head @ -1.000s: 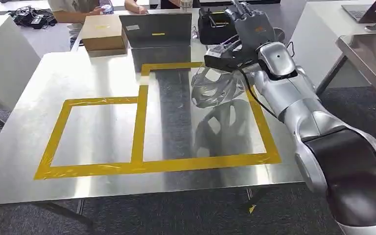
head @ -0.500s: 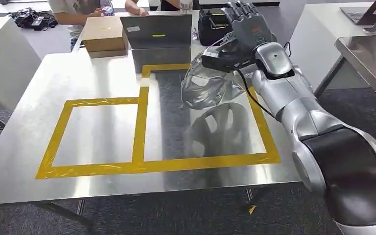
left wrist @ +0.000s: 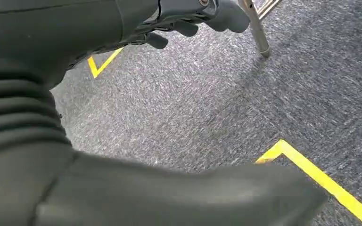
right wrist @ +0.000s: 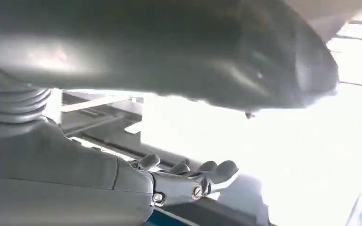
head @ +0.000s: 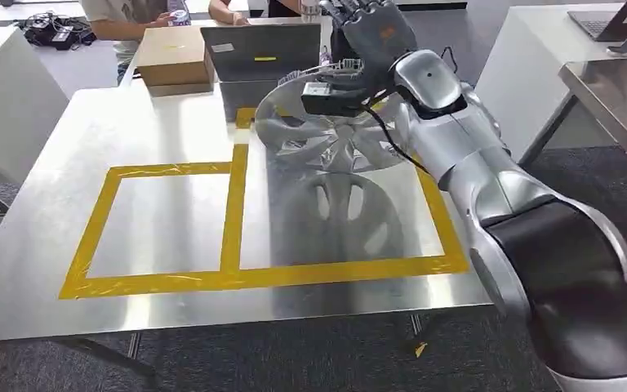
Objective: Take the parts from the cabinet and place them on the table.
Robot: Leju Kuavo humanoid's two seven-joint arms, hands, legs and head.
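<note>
My right arm reaches far out over table. Right hand up high, fingers straight and open by rim of wheel cover. Cover tilted, above big yellow tape box. My left hand hangs by floor, fingers held out, holds nothing.

Probably a robotics lab or office workroom: a steel table marked with yellow tape rectangles, grey carpet, a laptop and cardboard box at upper centre, cables upper left.
</note>
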